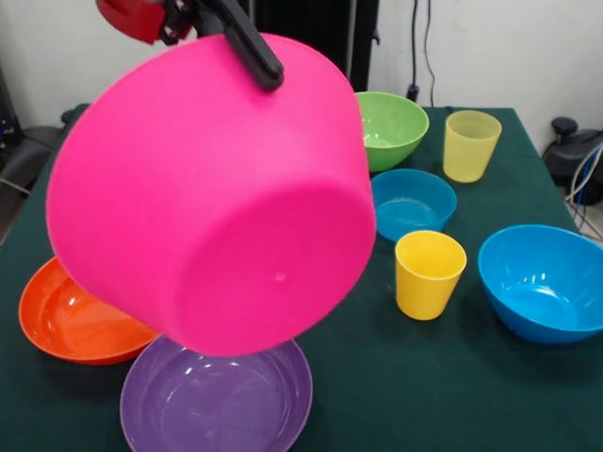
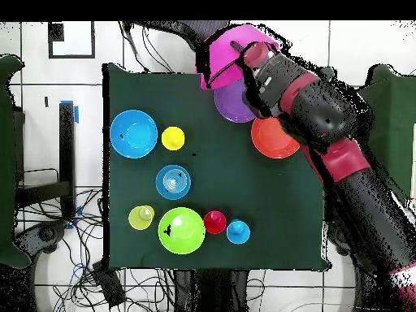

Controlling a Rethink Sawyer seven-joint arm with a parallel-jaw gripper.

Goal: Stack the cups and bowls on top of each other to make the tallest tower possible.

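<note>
My gripper is shut on the rim of the large pink bowl and holds it high above the table, tilted so its base faces the front camera. One black finger lies on the bowl's outer wall. In the overhead view the pink bowl hangs over the table's far edge, above the purple bowl. The purple bowl and the orange bowl lie upright beneath it. No stack stands on the table.
Standing apart and upright are the green bowl, pale yellow cup, small blue bowl, yellow cup and medium blue bowl. The red cup and blue cup show only from overhead.
</note>
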